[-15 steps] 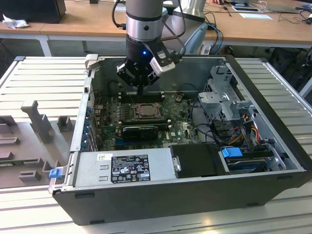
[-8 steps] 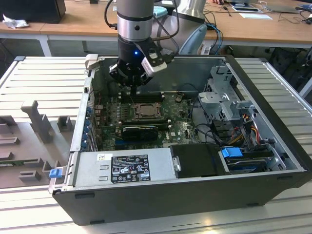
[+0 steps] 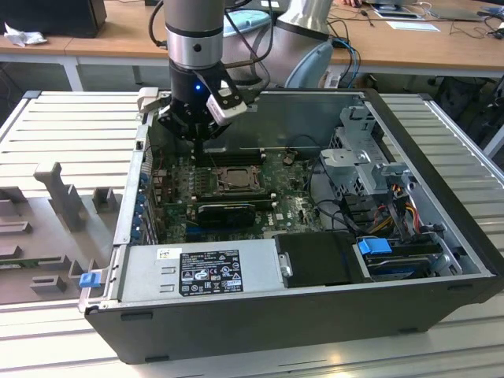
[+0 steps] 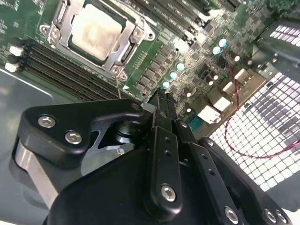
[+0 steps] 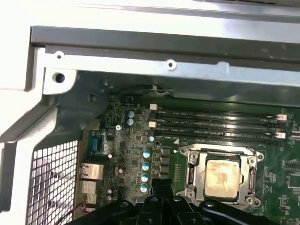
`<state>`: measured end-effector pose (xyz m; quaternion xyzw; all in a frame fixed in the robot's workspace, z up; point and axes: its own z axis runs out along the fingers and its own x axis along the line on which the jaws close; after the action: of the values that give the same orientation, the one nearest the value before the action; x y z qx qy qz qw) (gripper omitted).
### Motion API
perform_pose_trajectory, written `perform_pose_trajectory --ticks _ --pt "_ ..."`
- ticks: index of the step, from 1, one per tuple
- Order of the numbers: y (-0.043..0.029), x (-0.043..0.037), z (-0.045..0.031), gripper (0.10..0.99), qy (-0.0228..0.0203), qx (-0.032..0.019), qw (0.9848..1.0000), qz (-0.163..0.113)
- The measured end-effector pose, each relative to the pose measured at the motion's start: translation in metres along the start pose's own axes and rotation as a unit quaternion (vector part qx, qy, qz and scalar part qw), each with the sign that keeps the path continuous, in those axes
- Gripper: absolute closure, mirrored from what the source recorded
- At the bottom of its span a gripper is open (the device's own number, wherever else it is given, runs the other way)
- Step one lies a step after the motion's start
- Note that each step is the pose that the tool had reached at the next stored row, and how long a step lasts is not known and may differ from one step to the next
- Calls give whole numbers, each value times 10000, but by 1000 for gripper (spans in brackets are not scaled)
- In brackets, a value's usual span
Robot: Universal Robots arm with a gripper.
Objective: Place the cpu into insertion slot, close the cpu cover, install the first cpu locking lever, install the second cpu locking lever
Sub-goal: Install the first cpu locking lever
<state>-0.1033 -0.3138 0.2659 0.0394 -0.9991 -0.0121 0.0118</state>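
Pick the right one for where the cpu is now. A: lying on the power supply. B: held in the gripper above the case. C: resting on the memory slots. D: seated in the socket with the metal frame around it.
D: in both wrist views the cpu sits in the insertion slot with the cpu cover framing it, while the gripper is off to one side over the board.

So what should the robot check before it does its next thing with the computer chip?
1. Is the cpu sitting in the insertion slot? Ok: its pale square top lies flat inside the socket in both wrist views.
2. Is the cpu cover closed over it? Ok, it seems: the silver frame lies flat around the chip.
3. Are the locking levers latched? Cannot tell.
4. Is the gripper free of any load? Ok: nothing shows at its tip in the second wrist view.
5. Is the gripper clear of the socket? Ok: it hangs above the green board, beside the socket, not touching it.
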Motion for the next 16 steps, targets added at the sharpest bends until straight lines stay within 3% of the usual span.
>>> perform_pose_trajectory --ticks 7,16 --pt "187 -4 48 980 1 0 10000 -31" --pt "304 -17 90 980 2 1 10000 -51"
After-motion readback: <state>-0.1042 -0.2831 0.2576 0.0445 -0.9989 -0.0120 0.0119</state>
